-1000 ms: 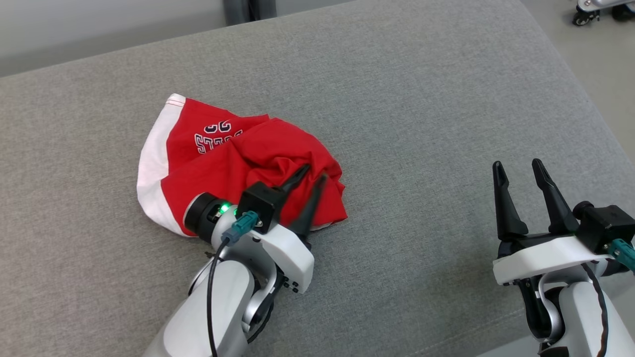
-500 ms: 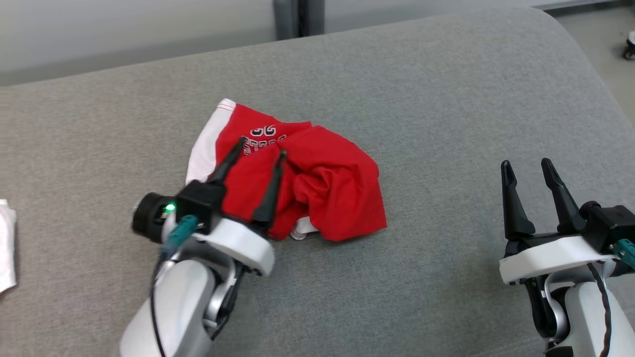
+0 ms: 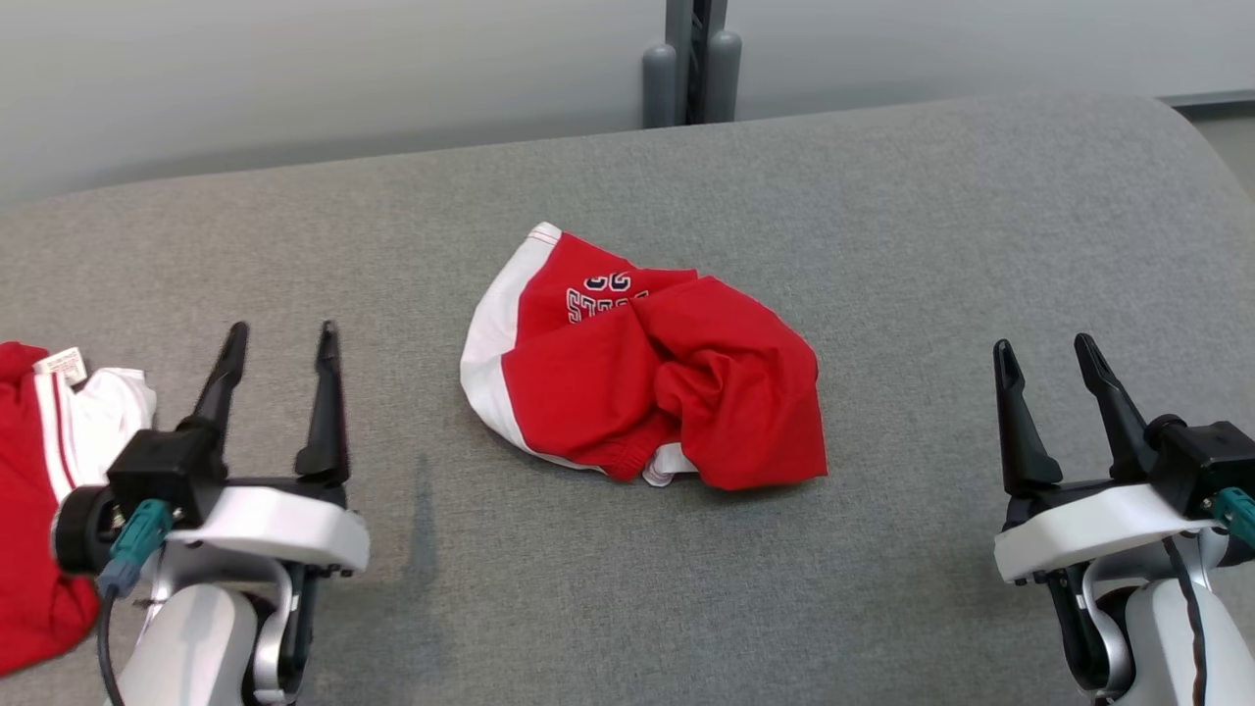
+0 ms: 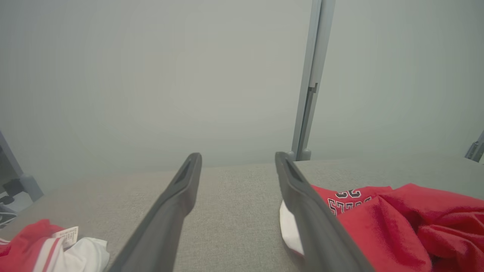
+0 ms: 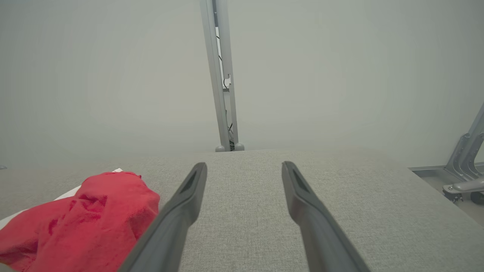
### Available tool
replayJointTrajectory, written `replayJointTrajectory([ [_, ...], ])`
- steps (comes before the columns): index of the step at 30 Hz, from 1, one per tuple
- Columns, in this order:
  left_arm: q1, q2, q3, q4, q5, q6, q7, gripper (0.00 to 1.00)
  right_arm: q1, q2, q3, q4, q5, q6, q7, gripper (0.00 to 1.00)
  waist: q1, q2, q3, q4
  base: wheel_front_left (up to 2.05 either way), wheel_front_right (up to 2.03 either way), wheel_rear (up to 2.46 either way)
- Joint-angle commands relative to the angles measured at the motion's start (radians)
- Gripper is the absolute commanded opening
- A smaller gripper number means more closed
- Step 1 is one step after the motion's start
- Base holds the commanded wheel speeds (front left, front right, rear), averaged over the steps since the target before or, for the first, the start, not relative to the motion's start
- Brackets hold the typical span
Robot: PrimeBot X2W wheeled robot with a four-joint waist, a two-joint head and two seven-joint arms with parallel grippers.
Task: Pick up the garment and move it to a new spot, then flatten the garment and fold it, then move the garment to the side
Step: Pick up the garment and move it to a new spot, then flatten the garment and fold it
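Widely spread, left hand (image 3: pixel 282 331), right hand (image 3: pixel 1041 343), both empty

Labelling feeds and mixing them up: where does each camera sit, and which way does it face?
Head view: on the head, facing forward and down at the red shorts on the grey padded surface; left claw and right claw show, open.
Left wrist view: on the left wrist, facing along its fingers to the wall; shorts at right.
Right wrist view: on the right wrist, likewise; shorts at left.
All three share the shorts and the grey post.
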Motion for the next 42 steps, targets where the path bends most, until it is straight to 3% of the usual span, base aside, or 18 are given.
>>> replayJointTrajectory([
  [1,0.013,0.011,0.010,-0.007,-0.004,0.008,-0.002,1.00,0.010,-0.005,-0.002,-0.007,-0.011,0.000,0.006,1.00,0.0000,0.0000,-0.013,0.012,0.00,0.00,0.00],
  [24,0.200,0.061,0.008,-0.107,-0.017,0.052,0.050,1.00,0.137,-0.004,0.003,-0.072,-0.040,0.000,0.076,1.00,0.0000,0.0000,-0.148,0.025,0.00,0.00,0.00],
  [42,0.226,0.071,0.000,-0.109,-0.041,0.059,0.077,1.00,0.171,-0.004,0.021,-0.124,-0.045,0.000,0.110,1.00,0.0000,0.0000,-0.165,0.034,0.00,0.00,0.00],
])
